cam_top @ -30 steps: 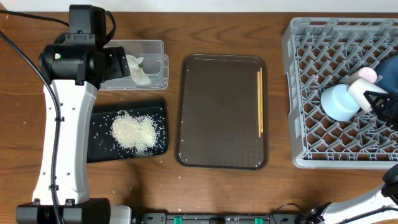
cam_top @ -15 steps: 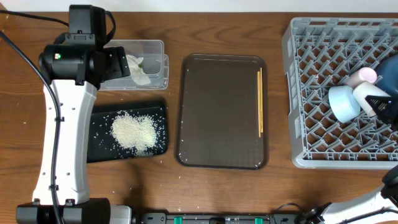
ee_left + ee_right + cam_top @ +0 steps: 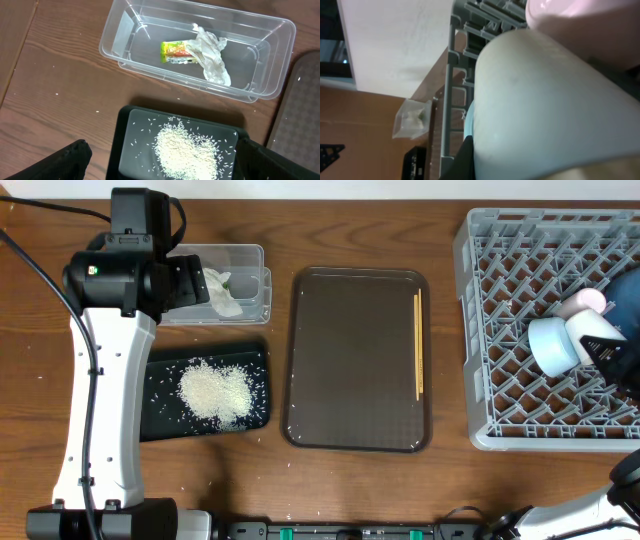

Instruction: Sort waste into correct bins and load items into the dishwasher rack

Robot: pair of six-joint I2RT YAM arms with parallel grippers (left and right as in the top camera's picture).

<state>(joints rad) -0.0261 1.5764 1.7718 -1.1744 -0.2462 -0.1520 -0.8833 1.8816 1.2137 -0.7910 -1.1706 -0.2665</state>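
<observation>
Overhead view of a wooden table (image 3: 450,480). Your left arm (image 3: 100,390) stands tall over the left side, covering the left ends of the clear tub (image 3: 250,250) and the black tray (image 3: 258,362). Their right halves lie open from above. A narrow bare strip of wood runs between those two bins and the brown serving tray (image 3: 350,360), and another runs between that tray and the grey rack (image 3: 500,280). The serving tray is open across its middle, with chopsticks (image 3: 417,345) lying along its right edge. The rack's left and upper cells stand open. Its right side is crowded by the light-blue bowl (image 3: 548,345), the pink cup (image 3: 585,302), and your right gripper (image 3: 604,347) closed on the white cup (image 3: 590,328).
</observation>
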